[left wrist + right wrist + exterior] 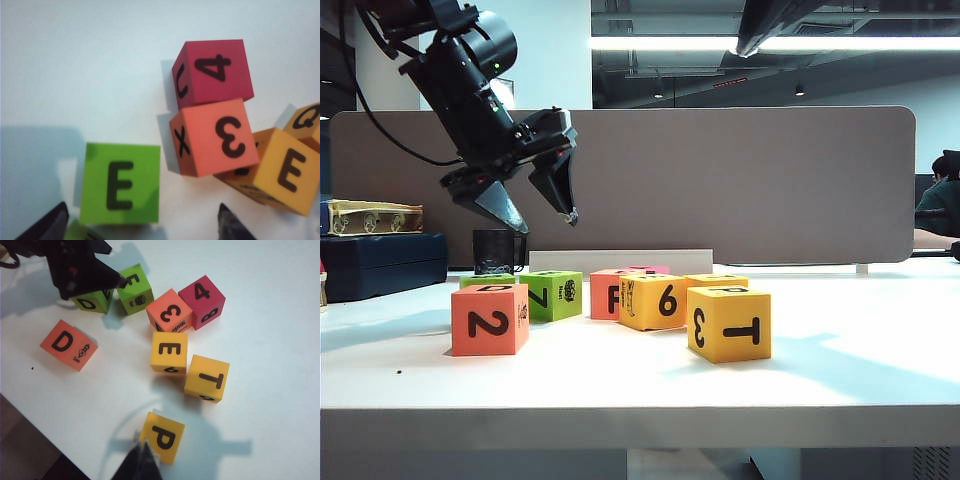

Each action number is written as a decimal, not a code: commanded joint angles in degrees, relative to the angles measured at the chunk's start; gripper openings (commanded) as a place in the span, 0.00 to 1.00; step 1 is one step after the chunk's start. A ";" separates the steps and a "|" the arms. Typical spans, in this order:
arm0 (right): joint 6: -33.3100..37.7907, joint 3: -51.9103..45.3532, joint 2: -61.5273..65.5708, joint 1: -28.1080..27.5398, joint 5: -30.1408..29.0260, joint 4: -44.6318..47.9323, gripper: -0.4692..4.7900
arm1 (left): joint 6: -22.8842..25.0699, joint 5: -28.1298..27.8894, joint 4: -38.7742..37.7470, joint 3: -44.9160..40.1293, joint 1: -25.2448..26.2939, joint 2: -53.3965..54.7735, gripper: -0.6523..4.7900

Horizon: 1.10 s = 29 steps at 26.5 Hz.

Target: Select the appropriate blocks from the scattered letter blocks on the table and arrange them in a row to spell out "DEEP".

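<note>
My left gripper (545, 220) hangs open above the lime-green block (552, 295), whose top reads E (120, 184); that block lies apart from and in front of the gap between the two fingertips (50, 225). The salmon block (490, 320) with 2 on its side shows D on top (68, 345). The yellow-orange 6 block (655, 300) shows E on top (170, 352). Near the table (840, 340) front stands the yellow-orange 3/T block (728, 323), P on top (162, 436). My right gripper (142, 462) is shut, empty, high beside the P block.
Other blocks crowd the group: salmon F/3 (169, 316), pink 4 (201, 301), yellow T (207, 378), a second green block with D (92, 301). Behind stand a dark cup (495, 250), a low white box (620, 260) and a grey partition (720, 180). A dark case (380, 265) sits left.
</note>
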 commanded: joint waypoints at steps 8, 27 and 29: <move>-0.17 2.23 1.03 0.04 0.09 -0.98 0.09 | 5.84 -4.13 1.16 2.80 -0.04 6.71 0.92; -0.15 2.21 1.03 0.04 0.09 -0.17 0.09 | 0.79 -0.83 -10.47 12.55 -0.07 9.25 0.68; -0.15 2.21 1.03 0.04 0.09 0.20 0.09 | 0.63 -0.76 -13.22 15.93 -0.07 9.25 0.67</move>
